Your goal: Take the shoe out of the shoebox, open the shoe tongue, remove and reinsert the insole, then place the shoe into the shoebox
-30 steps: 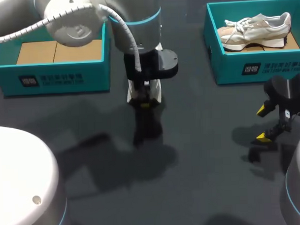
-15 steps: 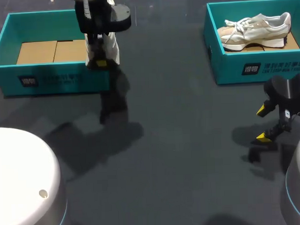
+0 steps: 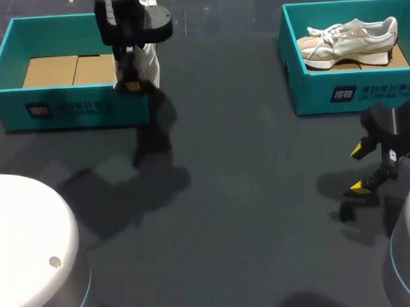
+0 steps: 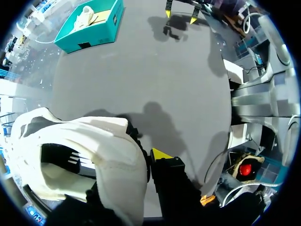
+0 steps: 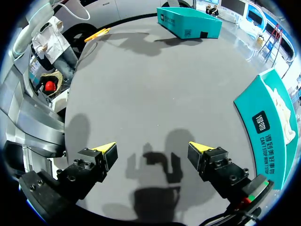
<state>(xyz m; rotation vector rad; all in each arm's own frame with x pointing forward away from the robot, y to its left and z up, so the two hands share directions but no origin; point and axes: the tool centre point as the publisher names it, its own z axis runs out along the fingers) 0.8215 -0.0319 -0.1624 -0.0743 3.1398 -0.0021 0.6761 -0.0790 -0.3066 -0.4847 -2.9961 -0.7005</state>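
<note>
The left pincer (image 3: 130, 85) was grasping the white shoe (image 4: 94, 141) over the right wall of the left shoebox (image 3: 69, 112). The right pincer (image 5: 153, 149) hung released over the bench (image 3: 247, 192).

Black labels on both teal boxes

The left shoebox (image 3: 75, 111) carries a black square logo and two short lines of dark lettering on its front wall. The right shoebox (image 3: 364, 94) bears the same kind of label on its front wall. The characters are too small and blurred to make out with certainty.
</note>
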